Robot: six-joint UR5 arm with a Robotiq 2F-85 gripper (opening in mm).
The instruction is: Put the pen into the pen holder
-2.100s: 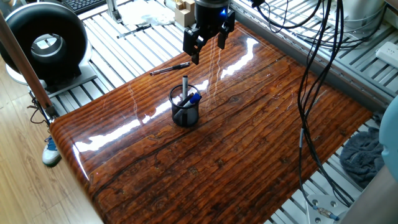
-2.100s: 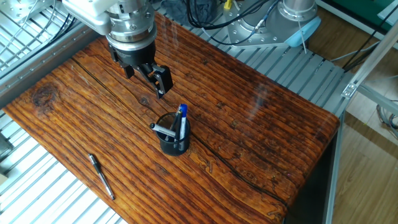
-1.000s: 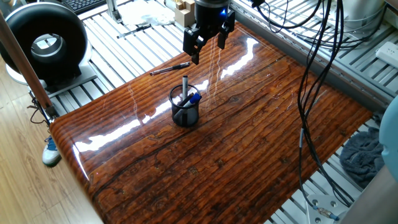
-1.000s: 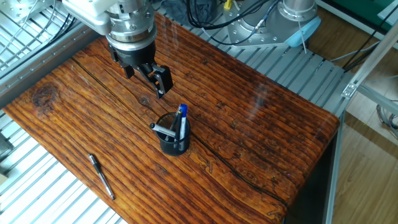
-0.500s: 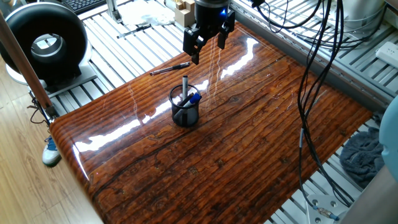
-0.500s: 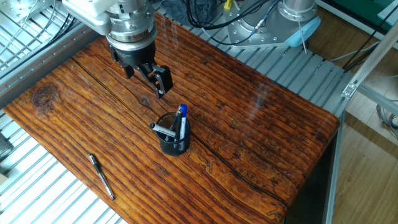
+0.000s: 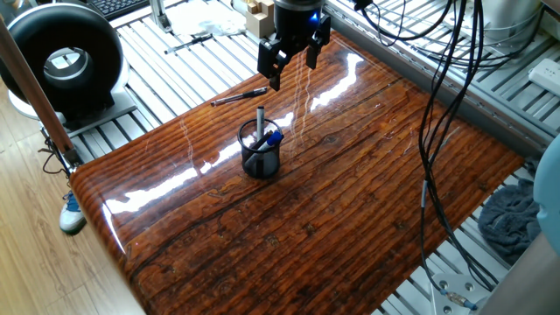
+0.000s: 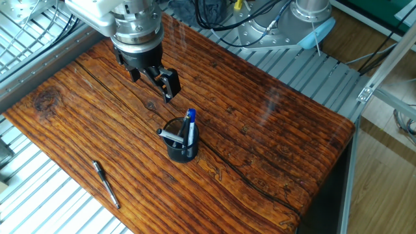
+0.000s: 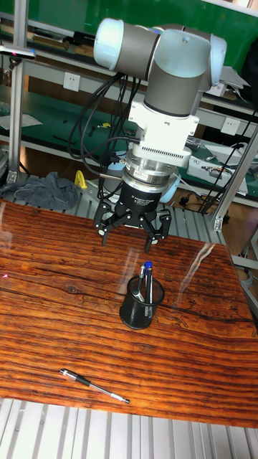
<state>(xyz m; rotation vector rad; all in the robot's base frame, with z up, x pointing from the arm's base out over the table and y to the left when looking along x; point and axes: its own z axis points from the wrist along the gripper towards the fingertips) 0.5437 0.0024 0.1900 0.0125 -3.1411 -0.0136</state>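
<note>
On the wooden table [image 7: 350, 192] the pen [image 7: 239, 96] lies well apart from the empty end effector [image 7: 293, 72], jaws spread.

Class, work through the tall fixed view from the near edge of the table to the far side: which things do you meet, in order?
pen lying flat → pen holder → gripper, open and holding nothing

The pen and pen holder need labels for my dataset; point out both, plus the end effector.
pen [image 8: 106, 185]: the other fixed view, mid-barrel.
pen holder [image 8: 179, 155]: the other fixed view, front mesh wall.
end effector [image 7: 293, 75]: one fixed view, midway between its open fingertips.
</note>
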